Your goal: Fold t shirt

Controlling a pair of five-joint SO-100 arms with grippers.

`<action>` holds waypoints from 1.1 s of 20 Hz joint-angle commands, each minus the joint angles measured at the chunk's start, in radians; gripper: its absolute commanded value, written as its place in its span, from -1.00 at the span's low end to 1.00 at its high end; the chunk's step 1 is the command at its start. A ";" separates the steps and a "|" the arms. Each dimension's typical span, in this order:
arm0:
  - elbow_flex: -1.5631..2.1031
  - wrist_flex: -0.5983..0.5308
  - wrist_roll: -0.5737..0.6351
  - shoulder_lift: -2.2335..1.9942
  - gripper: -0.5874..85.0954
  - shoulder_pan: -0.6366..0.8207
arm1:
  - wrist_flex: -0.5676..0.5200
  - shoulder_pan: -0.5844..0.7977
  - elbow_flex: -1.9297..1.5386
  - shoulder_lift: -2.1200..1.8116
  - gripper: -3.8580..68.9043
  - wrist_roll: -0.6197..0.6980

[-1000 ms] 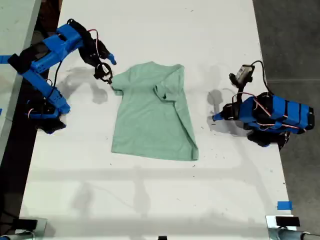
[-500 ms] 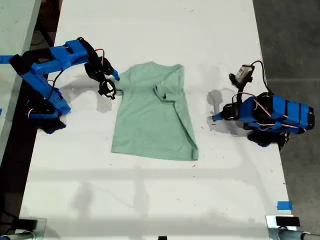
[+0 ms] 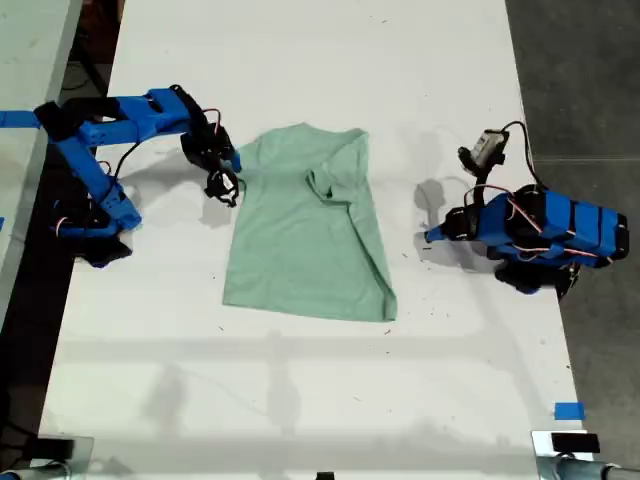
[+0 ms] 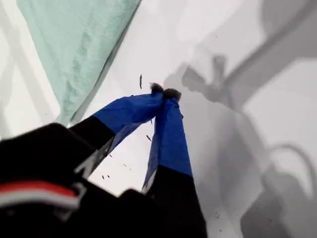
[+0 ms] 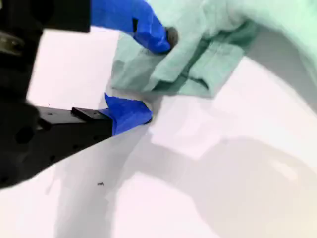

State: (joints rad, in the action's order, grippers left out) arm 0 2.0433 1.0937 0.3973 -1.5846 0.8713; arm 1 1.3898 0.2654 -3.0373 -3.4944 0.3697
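The pale mint-green t shirt (image 3: 300, 230) lies flat on the white table (image 3: 300, 400), one side folded over toward the exterior view's right. My second gripper (image 3: 228, 172) is open at the sleeve on the exterior view's left. In the second wrist view one blue fingertip (image 5: 161, 35) rests on the bunched sleeve of the t shirt (image 5: 208, 44) and the other sits on the table at the cloth's edge, around my second gripper (image 5: 154, 74). My first gripper (image 3: 432, 236) rests shut, a little off the shirt's edge on the exterior view's right. My first gripper (image 4: 165, 93) holds nothing, and the t shirt (image 4: 74, 44) lies beyond it.
The table's long edge runs down the exterior view's right, with dark floor (image 3: 590, 80) beyond it. A strip of blue tape (image 3: 568, 410) sits near the table's lower corner on the exterior view's right. A small camera with cables (image 3: 487, 146) stands above the first arm.
The second arm has stretched out and lowered, bringing its open gripper down to the shirt's sleeve. The first arm and the shirt have not moved.
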 commanded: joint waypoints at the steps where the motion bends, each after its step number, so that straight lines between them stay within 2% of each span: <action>1: -0.040 0.035 0.002 0.051 -0.99 0.003 | -0.020 -0.006 -0.055 -0.009 -0.90 -0.002; 4: -0.067 0.071 -0.005 0.061 -0.99 -0.003 | -0.020 -0.008 -0.055 -0.009 -0.90 -0.002; 6: -0.124 0.146 -0.031 0.048 -0.99 -0.032 | -0.020 -0.008 -0.055 -0.009 -0.90 -0.002; 9: -0.314 0.328 -0.074 0.018 -0.99 -0.103 | -0.020 -0.005 -0.055 -0.009 -0.90 0.000; 12: -0.660 0.532 -0.117 0.098 -0.99 -0.206 | -0.020 -0.003 -0.055 -0.009 -0.90 0.002; 18: -1.037 0.528 -0.071 0.299 -0.99 -0.311 | -0.020 -0.002 -0.055 -0.009 -0.90 0.006; 22: -1.060 0.413 -0.021 0.347 -0.99 -0.339 | -0.020 -0.002 -0.055 -0.009 -0.90 0.008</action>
State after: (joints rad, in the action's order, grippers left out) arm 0 1.0446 1.5509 0.3559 -1.2257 0.5522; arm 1 1.3898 0.2654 -3.0373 -3.4944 0.3697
